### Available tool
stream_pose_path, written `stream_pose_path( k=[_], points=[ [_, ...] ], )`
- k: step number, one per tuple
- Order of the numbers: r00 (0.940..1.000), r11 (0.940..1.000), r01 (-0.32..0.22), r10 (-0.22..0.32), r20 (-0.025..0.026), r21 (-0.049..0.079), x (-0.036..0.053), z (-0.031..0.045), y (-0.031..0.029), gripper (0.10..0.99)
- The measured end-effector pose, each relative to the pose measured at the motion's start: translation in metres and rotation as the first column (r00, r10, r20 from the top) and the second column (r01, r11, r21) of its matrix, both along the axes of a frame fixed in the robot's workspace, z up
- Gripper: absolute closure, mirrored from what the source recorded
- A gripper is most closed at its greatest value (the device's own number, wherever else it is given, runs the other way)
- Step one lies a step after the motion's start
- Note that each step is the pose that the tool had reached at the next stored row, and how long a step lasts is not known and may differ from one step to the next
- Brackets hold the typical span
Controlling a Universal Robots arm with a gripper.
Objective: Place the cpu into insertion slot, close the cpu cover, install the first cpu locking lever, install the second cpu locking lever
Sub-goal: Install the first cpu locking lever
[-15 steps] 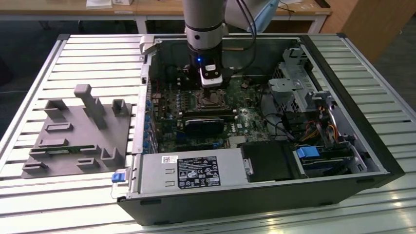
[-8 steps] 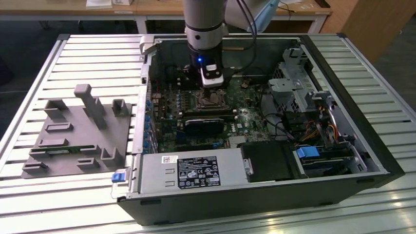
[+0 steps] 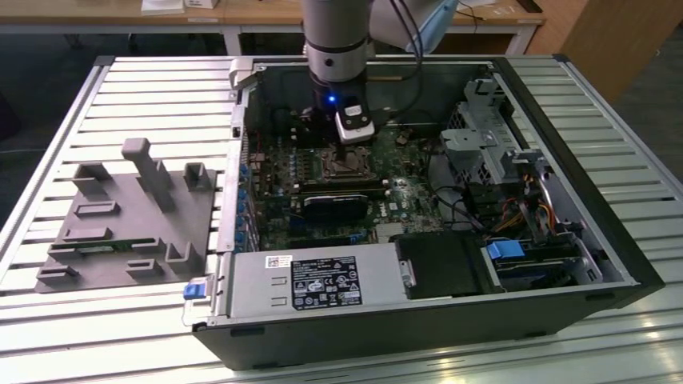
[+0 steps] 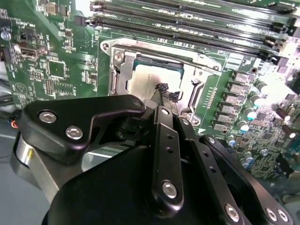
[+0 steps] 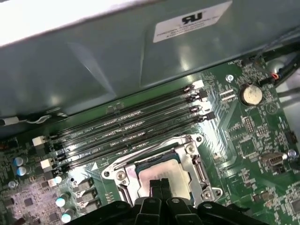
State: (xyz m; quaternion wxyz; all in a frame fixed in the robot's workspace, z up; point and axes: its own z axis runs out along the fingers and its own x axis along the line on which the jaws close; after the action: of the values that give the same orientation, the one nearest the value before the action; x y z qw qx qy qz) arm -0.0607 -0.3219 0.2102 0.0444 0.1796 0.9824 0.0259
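Silver-grey cpu [image 4: 149,80] is sitting in the insertion slot [image 5: 190,161]; black gripper [image 4: 168,93] is touching it, fingers pinched together.

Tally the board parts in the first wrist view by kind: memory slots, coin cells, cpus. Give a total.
memory slots: 4
coin cell: 1
cpu: 1
Total: 6
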Motion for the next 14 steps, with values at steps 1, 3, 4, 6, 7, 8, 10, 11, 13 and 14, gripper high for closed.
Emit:
stream_pose_path(
  k=[1, 3, 4, 6, 7, 8, 10, 11, 13, 14],
  points=[
    [1.0000, 1.0000, -0.007, 0.007, -0.0001, 0.000, 0.0009, -0.0002, 0.0000, 0.980],
    [0.9998, 0.9998, -0.018, 0.018, -0.0005, -0.002, 0.0031, -0.0007, 0.0000, 0.980],
    [0.9997, 0.9997, -0.023, 0.023, -0.0009, -0.002, 0.0042, -0.0009, 0.0000, 0.980],
    [0.9993, 0.9992, -0.038, 0.038, -0.0018, -0.007, 0.0064, -0.0010, 0.0000, 0.980],
    [0.9990, 0.9989, -0.045, 0.045, -0.0019, -0.008, 0.0064, -0.0010, 0.0000, 0.980],
    [0.9985, 0.9984, -0.055, 0.055, -0.0020, -0.010, 0.0065, -0.0010, 0.0000, 0.980],
    [0.9970, 0.9969, -0.077, 0.077, -0.0022, -0.014, 0.0065, -0.0010, 0.0000, 0.980],
    [0.9965, 0.9964, -0.083, 0.083, -0.0022, -0.014, 0.0065, -0.0009, 0.0000, 0.980],
    [0.9962, 0.9961, -0.087, 0.087, -0.0023, -0.014, 0.0065, 0.0006, 0.0000, 0.980],
    [0.9962, 0.9961, -0.087, 0.087, -0.0021, -0.014, 0.0065, 0.0023, 0.0000, 0.980]
  ],
)
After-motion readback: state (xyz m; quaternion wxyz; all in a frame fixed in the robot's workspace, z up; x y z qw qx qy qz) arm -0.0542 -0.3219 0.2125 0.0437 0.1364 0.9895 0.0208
